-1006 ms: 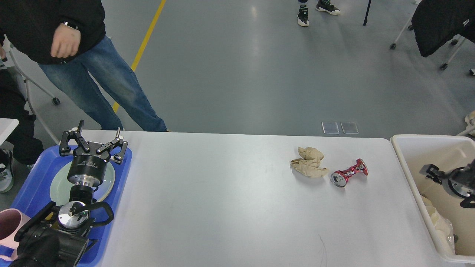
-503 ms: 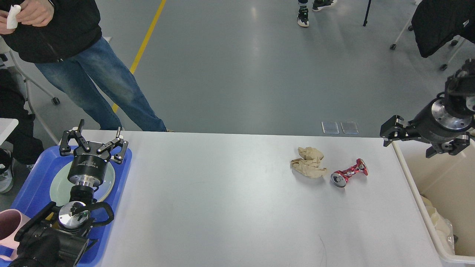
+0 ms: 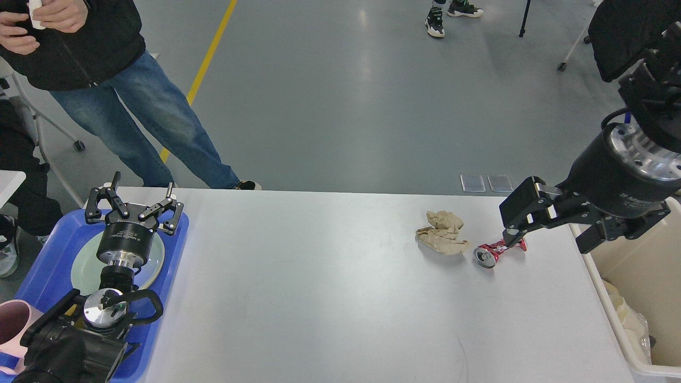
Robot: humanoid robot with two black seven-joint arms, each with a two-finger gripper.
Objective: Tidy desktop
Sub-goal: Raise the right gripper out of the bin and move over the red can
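Note:
The desktop (image 3: 319, 282) is a wide white tabletop. On its right part lie a crumpled brown paper wad (image 3: 443, 234) and, just right of it, a crushed red can (image 3: 490, 254) on its side. My right gripper (image 3: 547, 242) reaches in from the right, open, with one finger (image 3: 524, 210) over the can's right end and nothing held. At the table's left end my left gripper (image 3: 142, 182) stands open and empty above a pale green plate (image 3: 154, 258).
A blue tray (image 3: 173, 250) at the left edge holds the plate, and a pink cup (image 3: 11, 322) shows at its near corner. A cream-white bin (image 3: 604, 290) with light trash inside stands at the right. A person in jeans (image 3: 154, 117) stands behind the left corner.
My right arm rose out of the bin and swung left until its open gripper was high above the table near the red can. The left arm stayed put. The person raised their hands.

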